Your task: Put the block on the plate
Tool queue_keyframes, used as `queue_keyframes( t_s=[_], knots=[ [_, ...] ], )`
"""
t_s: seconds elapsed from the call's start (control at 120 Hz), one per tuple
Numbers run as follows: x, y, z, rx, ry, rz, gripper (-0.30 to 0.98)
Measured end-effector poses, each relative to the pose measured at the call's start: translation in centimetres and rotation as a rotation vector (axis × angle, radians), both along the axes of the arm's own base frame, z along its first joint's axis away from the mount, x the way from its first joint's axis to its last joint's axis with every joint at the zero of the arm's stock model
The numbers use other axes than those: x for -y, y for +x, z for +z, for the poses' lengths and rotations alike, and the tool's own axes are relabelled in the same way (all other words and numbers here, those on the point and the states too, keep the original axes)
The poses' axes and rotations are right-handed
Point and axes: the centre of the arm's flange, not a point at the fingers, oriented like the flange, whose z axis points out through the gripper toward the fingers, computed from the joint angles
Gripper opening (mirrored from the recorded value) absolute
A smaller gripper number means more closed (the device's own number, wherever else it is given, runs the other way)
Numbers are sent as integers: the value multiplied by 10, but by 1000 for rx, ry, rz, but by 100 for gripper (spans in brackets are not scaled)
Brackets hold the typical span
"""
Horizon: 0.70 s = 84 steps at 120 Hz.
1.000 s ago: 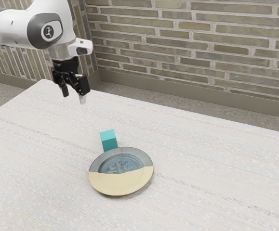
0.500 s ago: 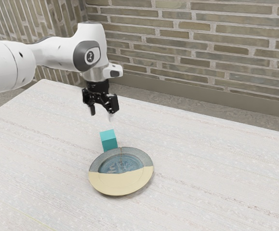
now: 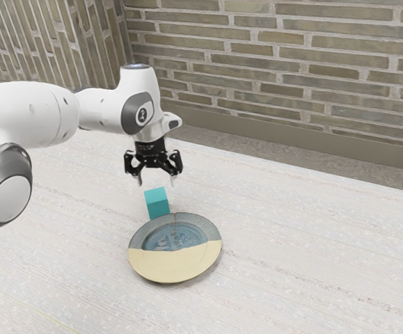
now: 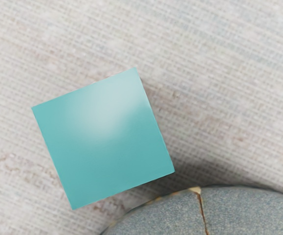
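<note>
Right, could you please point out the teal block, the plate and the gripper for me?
Teal block (image 4: 102, 139): wrist view, on its top face.
Plate (image 3: 173, 275): exterior view, on its cream rim.
Gripper (image 3: 156, 182): exterior view, midway between its fingertips.

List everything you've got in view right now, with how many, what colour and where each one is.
Block: one, teal, on the table right beside the plate's rim, not on the plate.
Plate: one, grey-blue and cream with a brown line across the rim, flat on the table.
Table: one, whitish with faint streaks, under the block and plate.
Brick walls: two, grey-brown with pale mortar, behind the table.
Floor: one, grey, between table and walls.
Arm: one, white with dark grey joints, reaching in from the exterior view's left.
Gripper: one, black with pale fingertips, open above the block.
</note>
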Motion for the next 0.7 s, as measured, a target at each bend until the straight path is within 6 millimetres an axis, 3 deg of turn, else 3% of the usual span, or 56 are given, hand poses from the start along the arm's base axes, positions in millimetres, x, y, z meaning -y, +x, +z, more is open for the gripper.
queue_keyframes(
  t_s=[0.117, 0.267, 0.533, 0.7],
  knots=[
    [-18, 7, -29, 16, 11, 124, 69],
    [-18, 13, -53, 32, -1, 239, 69],
    [-31, 9, -70, 32, -18, 405, 69],
    [-32, 8, -78, 31, 2, 421, 69]
  ],
)
